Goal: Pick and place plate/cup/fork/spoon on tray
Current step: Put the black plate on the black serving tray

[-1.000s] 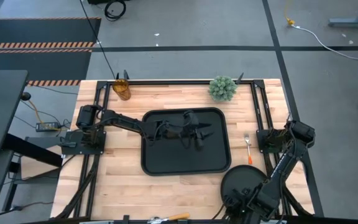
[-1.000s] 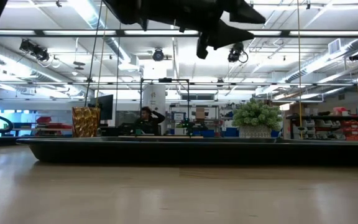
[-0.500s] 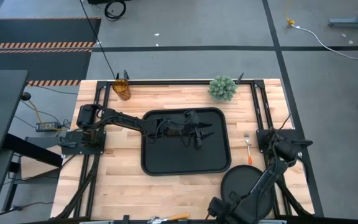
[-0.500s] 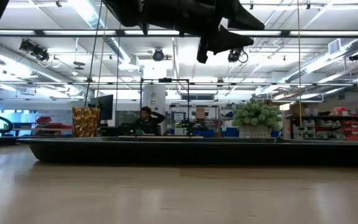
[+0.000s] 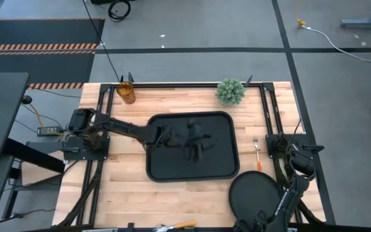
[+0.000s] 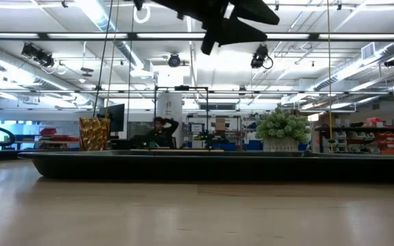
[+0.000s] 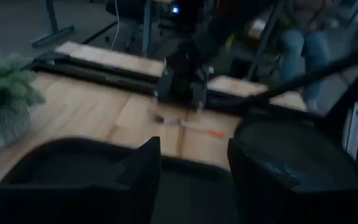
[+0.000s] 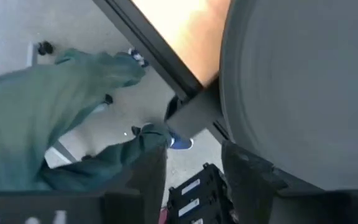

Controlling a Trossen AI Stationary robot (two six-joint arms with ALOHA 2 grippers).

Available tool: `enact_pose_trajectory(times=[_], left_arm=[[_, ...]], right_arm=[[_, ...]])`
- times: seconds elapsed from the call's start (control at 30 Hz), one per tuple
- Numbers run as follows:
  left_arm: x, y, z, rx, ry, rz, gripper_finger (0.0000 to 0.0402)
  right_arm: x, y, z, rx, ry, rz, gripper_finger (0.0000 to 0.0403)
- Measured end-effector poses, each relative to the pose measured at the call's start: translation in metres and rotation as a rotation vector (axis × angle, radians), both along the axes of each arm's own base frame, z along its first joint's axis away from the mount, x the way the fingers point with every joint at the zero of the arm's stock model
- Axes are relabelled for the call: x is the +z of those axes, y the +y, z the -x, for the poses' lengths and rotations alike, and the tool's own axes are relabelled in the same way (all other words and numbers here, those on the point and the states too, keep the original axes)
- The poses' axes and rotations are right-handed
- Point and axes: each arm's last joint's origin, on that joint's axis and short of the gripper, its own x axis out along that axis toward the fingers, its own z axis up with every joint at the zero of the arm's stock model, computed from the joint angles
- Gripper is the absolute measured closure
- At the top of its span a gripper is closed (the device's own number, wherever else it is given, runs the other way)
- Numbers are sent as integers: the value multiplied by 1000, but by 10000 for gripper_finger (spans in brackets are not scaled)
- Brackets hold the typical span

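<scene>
The black tray [image 5: 192,169] lies at the table's middle. My left gripper [image 5: 195,140] hovers open and empty high above it, and it also shows in the low view [image 6: 214,31]. The round dark plate [image 5: 255,193] lies at the near right. My right gripper [image 8: 194,180] is open at the plate's near rim [image 8: 225,106], by the table's near edge. The fork [image 5: 257,148] lies right of the tray. The amber cup [image 5: 126,92] stands at the far left. An orange-handled utensil [image 5: 176,224], seemingly the spoon, lies at the near edge. My right gripper is open at the plate's near rim [image 8: 229,134]. One finger [image 8: 253,177] stands right by the rim. I cannot tell whether it touches the plate. The plate lies flat on the table.
A spiky green plant [image 5: 230,91] stands at the far edge, right of the tray's middle. Black rails [image 5: 270,109] run along the table's sides. A person's green trouser legs show beyond the near edge. Bare wood lies left of the tray.
My left gripper has moved a little toward the table's near edge over the tray, staying open. My right arm has swung down toward the table's near edge, bringing its gripper low beside the plate's near rim. The plate has stayed in place.
</scene>
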Motion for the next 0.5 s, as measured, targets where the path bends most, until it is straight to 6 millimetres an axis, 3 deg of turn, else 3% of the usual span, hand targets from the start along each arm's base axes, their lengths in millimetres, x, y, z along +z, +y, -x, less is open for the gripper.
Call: enact_pose_trajectory(times=[0.23, 0.5], left_arm=[[-10, -34, 11, 23, 109, -130, 210], [-19, -40, 18, 75, 221, -229, 210]], right_arm=[[0, -13, -1, -25, 100, 69, 213], [0, -26, -34, -96, 79, -6, 218]])
